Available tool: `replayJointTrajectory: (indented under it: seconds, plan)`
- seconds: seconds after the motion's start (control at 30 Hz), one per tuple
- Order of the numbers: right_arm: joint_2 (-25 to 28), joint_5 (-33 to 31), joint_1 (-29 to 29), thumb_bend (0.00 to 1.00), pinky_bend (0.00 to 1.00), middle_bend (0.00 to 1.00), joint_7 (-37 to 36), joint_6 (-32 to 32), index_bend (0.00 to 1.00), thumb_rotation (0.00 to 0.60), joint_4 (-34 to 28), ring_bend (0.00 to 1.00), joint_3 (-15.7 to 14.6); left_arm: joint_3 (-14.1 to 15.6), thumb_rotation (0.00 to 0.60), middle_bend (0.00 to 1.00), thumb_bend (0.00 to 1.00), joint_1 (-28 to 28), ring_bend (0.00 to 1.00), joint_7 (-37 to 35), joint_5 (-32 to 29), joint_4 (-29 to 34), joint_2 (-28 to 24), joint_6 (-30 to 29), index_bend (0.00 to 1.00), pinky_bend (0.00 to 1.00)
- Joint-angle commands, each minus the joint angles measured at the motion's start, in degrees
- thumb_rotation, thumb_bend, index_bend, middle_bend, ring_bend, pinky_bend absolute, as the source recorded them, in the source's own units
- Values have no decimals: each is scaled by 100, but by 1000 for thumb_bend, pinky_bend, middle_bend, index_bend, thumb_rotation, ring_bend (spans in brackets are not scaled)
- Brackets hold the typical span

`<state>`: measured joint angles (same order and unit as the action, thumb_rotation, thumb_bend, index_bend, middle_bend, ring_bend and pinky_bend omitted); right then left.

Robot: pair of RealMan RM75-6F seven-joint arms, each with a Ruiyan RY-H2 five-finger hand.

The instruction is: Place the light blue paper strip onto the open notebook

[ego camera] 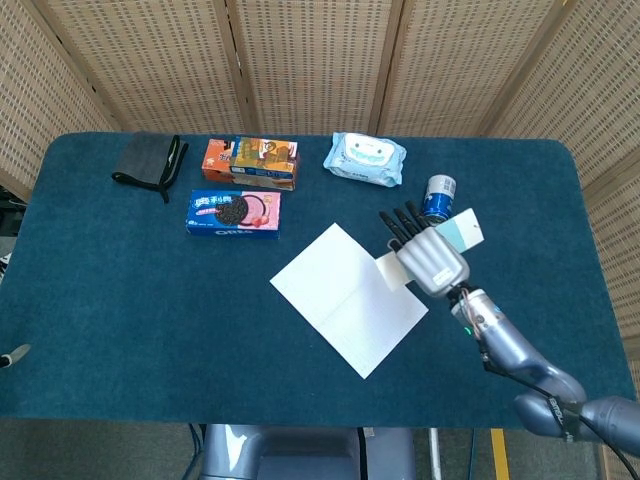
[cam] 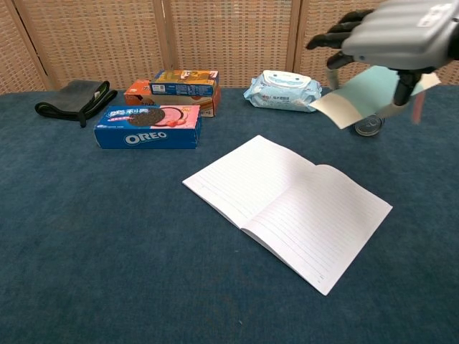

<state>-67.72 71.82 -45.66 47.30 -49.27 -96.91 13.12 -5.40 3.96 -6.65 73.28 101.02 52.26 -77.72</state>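
Note:
The open notebook point(ego camera: 348, 298) lies with blank lined pages near the table's middle, and shows in the chest view as well point(cam: 287, 204). My right hand point(ego camera: 430, 258) hovers above the notebook's right edge, back upward, fingers pointing to the far left. It holds the light blue paper strip point(ego camera: 463, 234) from above. In the chest view the hand point(cam: 401, 32) is high at the upper right, with the strip point(cam: 362, 93) hanging beneath it, clear of the pages. Only a small grey sliver of my left hand point(ego camera: 10, 355) shows at the head view's left edge.
A blue can point(ego camera: 438, 195) lies on its side just beyond the right hand. A pack of wet wipes point(ego camera: 365, 158), an orange box point(ego camera: 250, 162), an Oreo box point(ego camera: 234, 212) and a black pouch point(ego camera: 150, 160) line the table's far side.

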Motion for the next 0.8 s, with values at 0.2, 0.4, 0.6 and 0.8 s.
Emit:
replayJointTrajectory:
  seconds: [0.2, 0.4, 0.6, 0.8]
  plan:
    - [-843, -754, -1010, 260, 47, 0, 1104, 506, 578, 600, 42, 0, 47, -99, 600, 0, 0, 76, 0, -64, -306, -30, -30, 175, 0, 0]
    - [-1725, -1287, -1639, 260, 63, 0, 1899, 654, 578, 600, 609, 0, -316, -151, 600, 0, 0, 128, 0, -158, -538, -76, -69, 360, 0, 0]
    - [-2233, -1672, -1986, 260, 75, 0, 1958, 744, 578, 600, 1310, 0, -461, -157, 600, 0, 0, 144, 0, -308, -607, -158, -106, 487, 0, 0]
    - [-2425, -1749, -2058, 260, 80, 0, 1775, 755, 578, 600, 1649, 0, -657, -160, 600, 0, 0, 169, 0, -373, -625, -201, -122, 564, 0, 0]
